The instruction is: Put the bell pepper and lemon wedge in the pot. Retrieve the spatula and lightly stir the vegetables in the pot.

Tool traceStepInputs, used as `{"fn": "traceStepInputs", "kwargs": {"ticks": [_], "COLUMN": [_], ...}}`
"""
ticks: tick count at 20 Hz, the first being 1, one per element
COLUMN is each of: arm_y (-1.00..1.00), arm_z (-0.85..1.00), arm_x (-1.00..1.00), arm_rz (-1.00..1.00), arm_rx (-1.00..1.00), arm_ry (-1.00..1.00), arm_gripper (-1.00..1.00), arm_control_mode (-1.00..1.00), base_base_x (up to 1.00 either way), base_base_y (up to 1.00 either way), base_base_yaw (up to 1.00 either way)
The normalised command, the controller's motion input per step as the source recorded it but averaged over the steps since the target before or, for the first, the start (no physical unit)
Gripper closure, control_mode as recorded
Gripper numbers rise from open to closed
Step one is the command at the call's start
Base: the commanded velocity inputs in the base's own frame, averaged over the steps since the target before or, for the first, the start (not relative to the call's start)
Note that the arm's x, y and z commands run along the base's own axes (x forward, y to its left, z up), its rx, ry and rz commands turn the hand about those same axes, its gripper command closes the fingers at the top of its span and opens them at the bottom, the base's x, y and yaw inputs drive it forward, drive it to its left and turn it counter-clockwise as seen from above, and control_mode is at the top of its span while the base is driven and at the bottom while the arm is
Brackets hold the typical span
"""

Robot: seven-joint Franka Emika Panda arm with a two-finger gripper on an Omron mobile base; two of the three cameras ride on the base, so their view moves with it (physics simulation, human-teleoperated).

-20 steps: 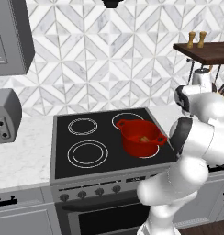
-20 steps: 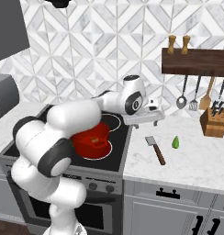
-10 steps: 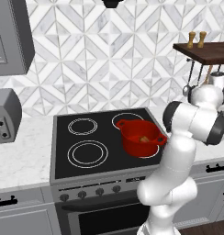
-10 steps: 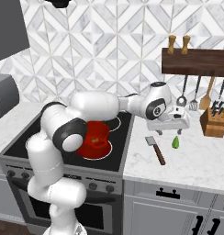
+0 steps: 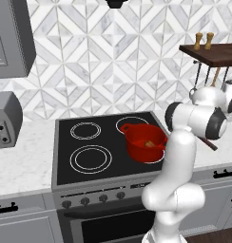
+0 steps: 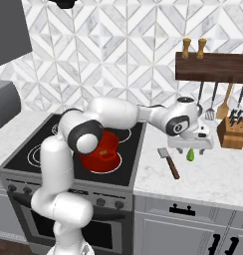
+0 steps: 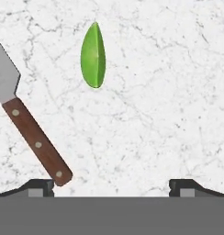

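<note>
Wedge [image 7: 93, 55], green, pointed, smooth, on marble

Green lemon wedge [image 7: 93, 56] on counter — beside spatula [image 7: 29, 128].

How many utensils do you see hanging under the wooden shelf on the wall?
4 in the right base view, under the wooden shelf: two dark ones, a slotted metal turner and a wooden spatula. The arm may hide others.

My white marble counter [image 7: 169, 92] carries the green lemon wedge [image 7: 93, 55]; just beside it lies the wood-handled spatula [image 7: 29, 133], apart.
</note>
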Motion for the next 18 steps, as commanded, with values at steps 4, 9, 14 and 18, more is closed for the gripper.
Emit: {"fn": "traceStepInputs", "kwargs": {"ticks": [4,9,14,18], "arm_y": [0.21,0.29,0.00,-0.12], "arm_z": [-0.25,-0.32,-0.52,-0.36], "arm_x": [-0.04,-0.09,0.37,0.39], "arm_rz": [0.01,0.00,0.00,0.00], "arm_rx": [0.06,0.00,-0.01,0.00], "arm_ry": [-0.06,-0.12,-0.07,-0.08], "arm_gripper": [-1.00,-1.00,-1.00,-1.00], "arm_control_mode": [-1.00,-1.00,-1.00,-1.00], "base_base_x": [0.00,0.00,0.00,0.00], "base_base_y": [0.00,0.00,0.00,0.00], "base_base_yaw": [0.00,0.00,0.00,0.00]}}
